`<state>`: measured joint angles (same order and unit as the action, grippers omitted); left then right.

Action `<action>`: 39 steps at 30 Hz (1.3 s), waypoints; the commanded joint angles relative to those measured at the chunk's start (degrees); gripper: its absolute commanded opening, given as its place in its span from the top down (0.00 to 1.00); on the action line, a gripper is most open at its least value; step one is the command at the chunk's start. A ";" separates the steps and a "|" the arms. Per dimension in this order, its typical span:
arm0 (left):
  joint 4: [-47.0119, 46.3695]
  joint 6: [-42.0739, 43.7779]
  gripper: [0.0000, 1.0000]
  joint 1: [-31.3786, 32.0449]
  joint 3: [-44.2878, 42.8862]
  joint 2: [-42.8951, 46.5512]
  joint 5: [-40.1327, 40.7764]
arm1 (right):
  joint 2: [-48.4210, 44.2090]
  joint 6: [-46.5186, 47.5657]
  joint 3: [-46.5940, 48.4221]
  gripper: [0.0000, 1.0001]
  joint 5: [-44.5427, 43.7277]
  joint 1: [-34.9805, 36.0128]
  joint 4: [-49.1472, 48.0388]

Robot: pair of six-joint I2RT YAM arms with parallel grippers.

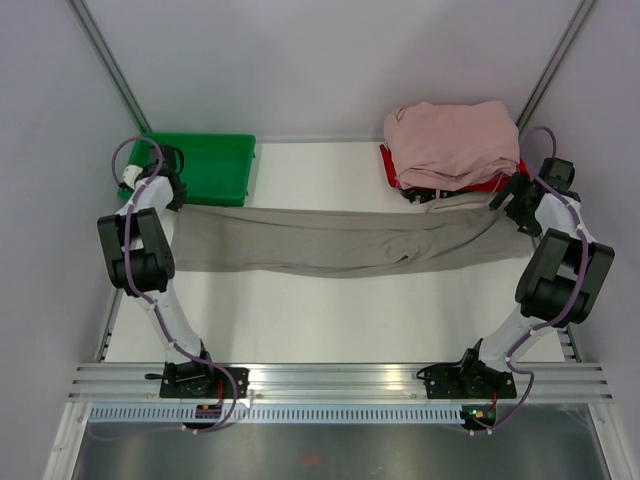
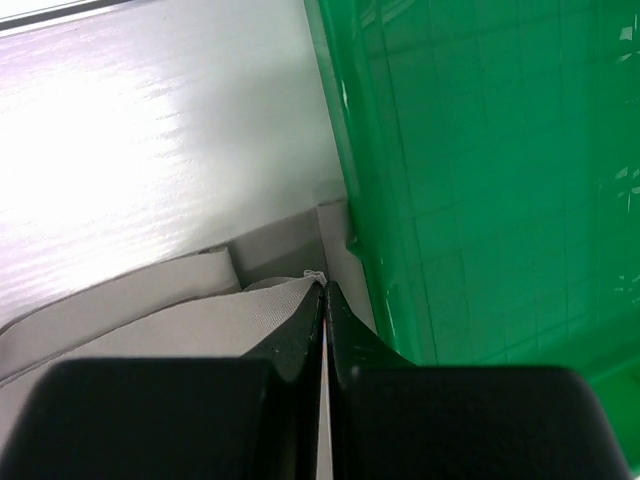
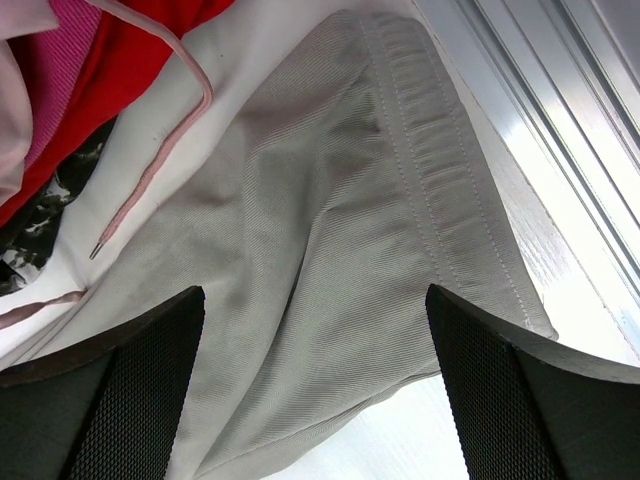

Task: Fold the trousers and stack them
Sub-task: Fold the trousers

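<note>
The taupe trousers (image 1: 340, 240) lie stretched across the table from left to right, folded lengthwise. My left gripper (image 1: 170, 195) is at their left end beside the green bin; in the left wrist view it (image 2: 325, 300) is shut on the trouser hem (image 2: 200, 320). My right gripper (image 1: 512, 205) hovers over the waistband end at the right. In the right wrist view it (image 3: 315, 330) is open, with its fingers (image 3: 120, 380) wide apart above the trousers (image 3: 330, 230) and the elastic waistband (image 3: 440, 180).
A green bin (image 1: 205, 168) stands at the back left, close to my left gripper (image 2: 480, 180). A pile of pale pink, red and patterned garments (image 1: 450, 145) sits at the back right, just behind the waistband. A pink drawstring (image 3: 160, 160) lies by the trousers.
</note>
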<state>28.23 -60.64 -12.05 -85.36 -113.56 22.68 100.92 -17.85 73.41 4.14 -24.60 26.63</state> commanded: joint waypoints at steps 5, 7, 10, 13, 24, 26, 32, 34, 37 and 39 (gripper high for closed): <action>-1.69 -0.70 0.98 -2.18 -4.64 -2.89 4.21 | -1.52 -2.36 -0.19 0.02 -5.27 -0.19 0.53; -0.98 -0.88 0.98 -2.97 -5.25 -3.42 4.31 | -1.78 -3.07 -1.42 0.02 -5.81 -0.19 0.35; -1.25 1.04 0.93 -3.24 -6.04 -4.39 3.52 | -2.40 -4.65 -3.52 0.02 -7.04 -0.19 -0.35; -2.12 4.72 0.83 -3.24 -6.40 -4.74 1.06 | -2.22 -6.14 -4.24 0.02 -8.27 -0.19 1.31; 0.15 20.91 0.28 -3.24 0.45 8.16 -3.16 | -6.53 -6.41 -7.14 0.02 -15.21 -0.19 5.88; 1.21 21.79 0.27 -3.24 4.23 12.64 -4.04 | -6.88 -6.50 -7.75 0.03 -16.17 -0.19 6.24; 4.46 19.16 0.27 -3.15 15.04 23.62 -4.48 | -6.62 -7.20 -11.96 0.06 -16.71 -0.36 2.56; 5.17 17.32 0.27 -3.15 18.29 25.31 -5.01 | -6.01 -6.94 -13.02 0.11 -16.97 -0.36 1.50; 6.83 13.81 0.26 -3.15 21.63 27.42 -6.15 | -4.16 -5.80 -13.64 0.22 -18.81 -0.36 -0.35; 7.45 11.09 0.26 -3.24 23.65 28.04 -6.85 | -3.46 -4.84 -14.08 0.24 -19.78 -0.53 -1.05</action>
<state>33.19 -44.71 -15.29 -64.12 -87.24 17.74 96.38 -23.79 59.96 -12.58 -24.77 28.99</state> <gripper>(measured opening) 0.738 0.768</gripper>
